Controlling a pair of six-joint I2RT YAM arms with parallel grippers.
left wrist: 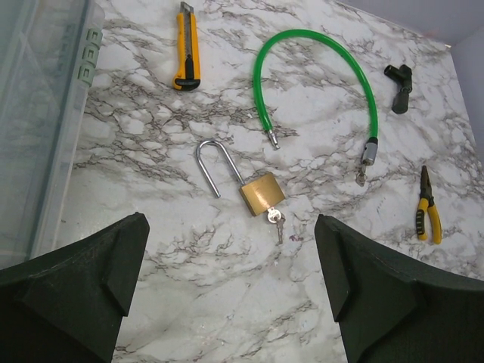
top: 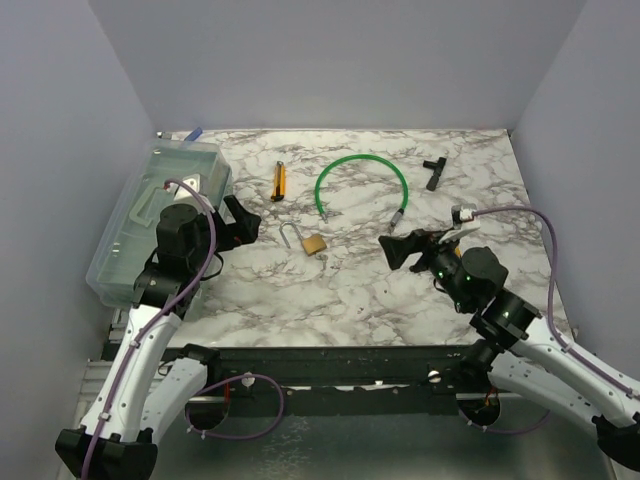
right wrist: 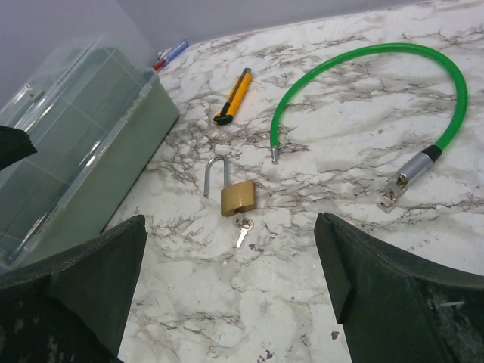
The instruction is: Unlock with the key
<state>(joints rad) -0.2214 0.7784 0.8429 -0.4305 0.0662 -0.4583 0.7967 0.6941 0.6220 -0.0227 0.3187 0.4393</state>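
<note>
Looks mostly done: padlock (left wrist: 262, 193) on table (top: 380, 300), one shackle leg free of body. Key (left wrist: 277, 221) touching padlock's bottom end; inserted or not, unclear. Left gripper (left wrist: 229, 253) and right gripper (right wrist: 229, 253) spread wide, empty, apart from lock.

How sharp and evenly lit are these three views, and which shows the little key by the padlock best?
Top external view: soft even light, no glare, but the tiny silvery metal key is a speck beside the brass padlock with steel shackle. Left wrist view: sharp, key clearest; the open left tool darkens both lower corners. Right wrist view: also sharp, the open right tool likewise.
</note>
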